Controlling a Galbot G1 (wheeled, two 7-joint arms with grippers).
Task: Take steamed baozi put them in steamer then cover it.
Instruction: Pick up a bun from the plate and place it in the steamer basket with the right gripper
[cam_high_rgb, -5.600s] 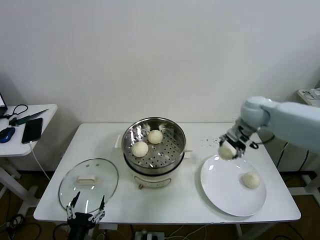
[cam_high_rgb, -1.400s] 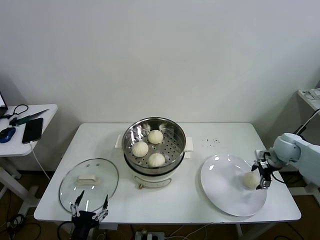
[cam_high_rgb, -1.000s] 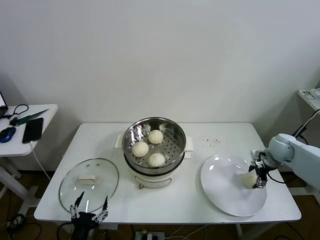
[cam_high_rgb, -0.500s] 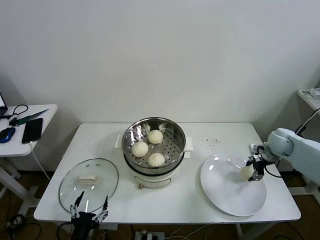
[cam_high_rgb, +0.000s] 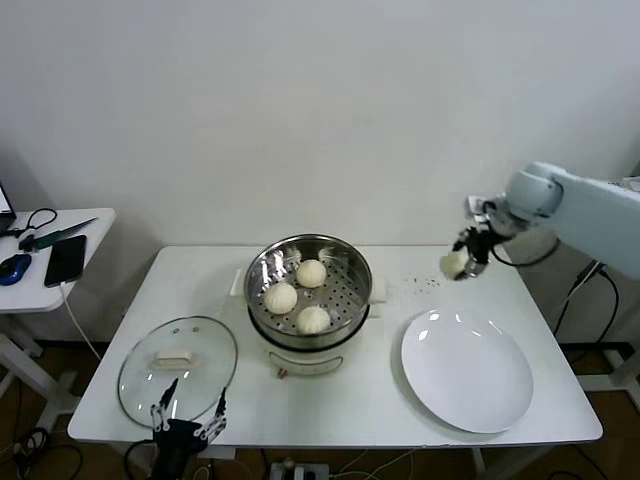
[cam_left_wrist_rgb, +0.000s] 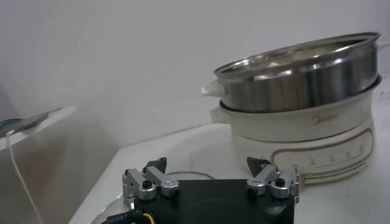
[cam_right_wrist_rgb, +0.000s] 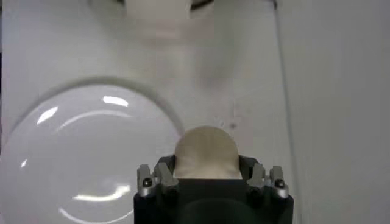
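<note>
The steamer (cam_high_rgb: 345, 255) stands mid-table with three steamed baozi (cam_high_rgb: 281, 297) (cam_high_rgb: 311, 273) (cam_high_rgb: 313, 319) on its perforated tray; its steel wall (cam_left_wrist_rgb: 298, 82) shows at the upper right of the left wrist view. My right gripper (cam_high_rgb: 460, 262) is raised above the table to the right of the steamer, shut on a fourth baozi (cam_high_rgb: 454, 264) (cam_right_wrist_rgb: 205, 153). The glass cover (cam_high_rgb: 178, 368) with its white handle (cam_high_rgb: 173, 357) lies flat at the front left. My left gripper (cam_high_rgb: 187, 422) (cam_left_wrist_rgb: 210, 173) sits open and empty at the table's front edge, just below the cover.
A white plate (cam_high_rgb: 466, 368) (cam_right_wrist_rgb: 79, 152) lies bare at the front right. Dark specks (cam_high_rgb: 420, 283) dot the table behind it. A side table (cam_high_rgb: 50, 255) on the left carries a phone, mouse and cables.
My right gripper closed on the last baozi on the plate, lifted it and carried it up and left toward the steamer. The plate now holds nothing. The left arm barely shifted.
</note>
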